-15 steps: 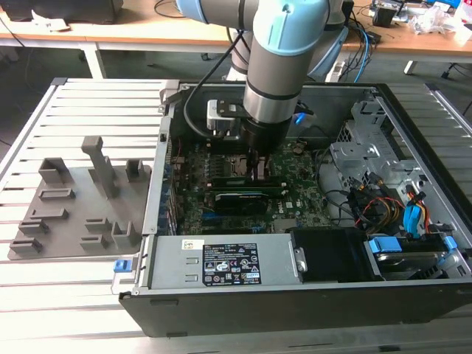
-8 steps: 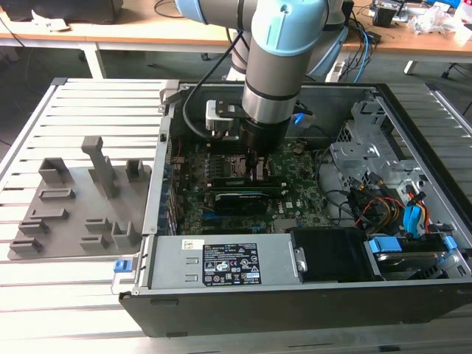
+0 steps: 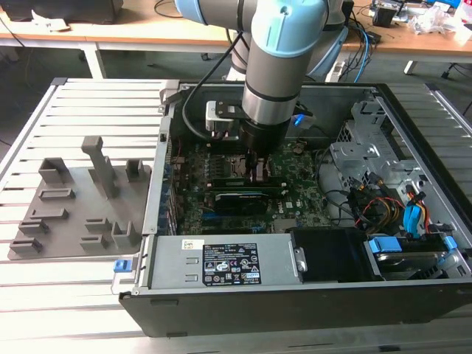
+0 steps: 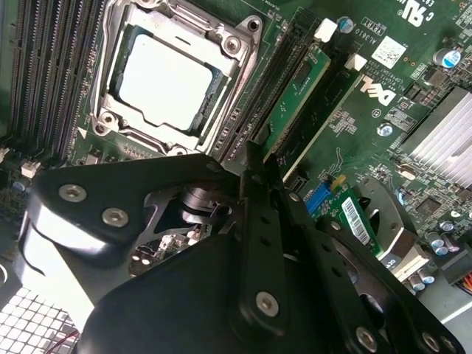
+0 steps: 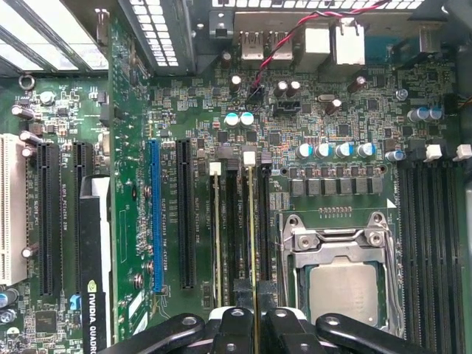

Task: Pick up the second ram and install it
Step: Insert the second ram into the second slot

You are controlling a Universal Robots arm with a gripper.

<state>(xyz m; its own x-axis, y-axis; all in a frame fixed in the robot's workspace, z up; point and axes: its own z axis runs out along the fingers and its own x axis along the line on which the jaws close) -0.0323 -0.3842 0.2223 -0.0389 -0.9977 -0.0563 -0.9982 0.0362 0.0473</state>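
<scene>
1. You are looking at an open computer case [image 3: 413,133] lying on a slatted metal table [image 3: 88,103]. It holds the motherboard [image 3: 295,195], a power supply [image 3: 221,262] along its near wall, and a tangle of cables [image 3: 383,206] with a drive cage toward the exterior view's right.
2. Outside the case, on the exterior view's left, a grey fixture plate [image 3: 70,210] sits on the table with its posts upright.
3. The arm [image 3: 284,59] reaches straight down into the case, over the middle of the motherboard.
4. On the board, in the first wrist view, you see the CPU socket [image 5: 341,276] with memory slots on either side of it, and a graphics card [image 5: 94,258] seated in the expansion slots further off.
5. The gripper [image 5: 254,324] stands right over the bank of slots just beside the socket. Its two black fingers [image 5: 233,328] are drawn close together with the thin top edge of a stick between them.
6. The second ram [image 5: 252,243] stands on edge in its slot, running lengthwise away from the fingers to the white latch at the slot's far end. The jaws are clamped on its middle.
7. Just beside it, one slot away, another stick [image 5: 216,243] stands in the same way.
8. In the second wrist view, the second ram [image 4: 295,99] shows as a green strip in the slot beyond the fingertips.
</scene>
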